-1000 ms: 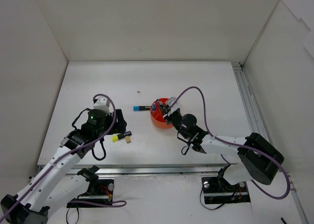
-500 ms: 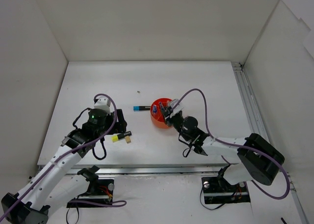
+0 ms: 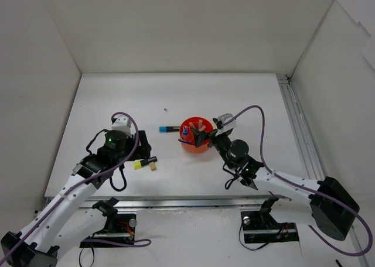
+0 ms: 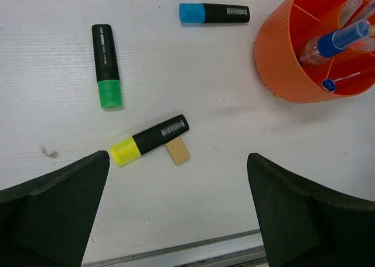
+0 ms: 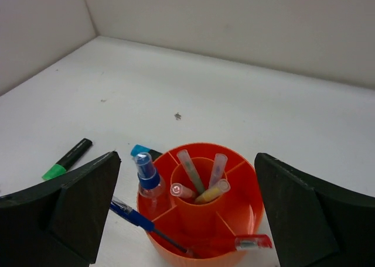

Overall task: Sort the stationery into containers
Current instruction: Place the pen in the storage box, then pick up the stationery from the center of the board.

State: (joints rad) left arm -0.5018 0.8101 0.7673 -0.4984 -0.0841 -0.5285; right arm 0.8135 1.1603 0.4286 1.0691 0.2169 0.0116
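Stationery was split: pens [image 5: 190, 170] and a blue-capped bottle [image 5: 146, 170] stood in the orange tub [image 5: 176, 249], while the green-capped highlighter [image 4: 106, 64], yellow-capped highlighter [image 4: 149, 140], blue-capped highlighter [image 4: 214, 13] and a tan eraser [image 4: 177, 151] lay on the table [image 3: 176, 97] beside it. Right gripper [image 5: 186, 161] sat at the tub, jaws spread, empty; left gripper [image 4: 177, 158] hung over the yellow-capped highlighter — jaws spread too.

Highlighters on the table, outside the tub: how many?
3: green-capped one farthest from the orange tub, yellow-capped one beside a tan eraser, blue-capped one nearest the tub.
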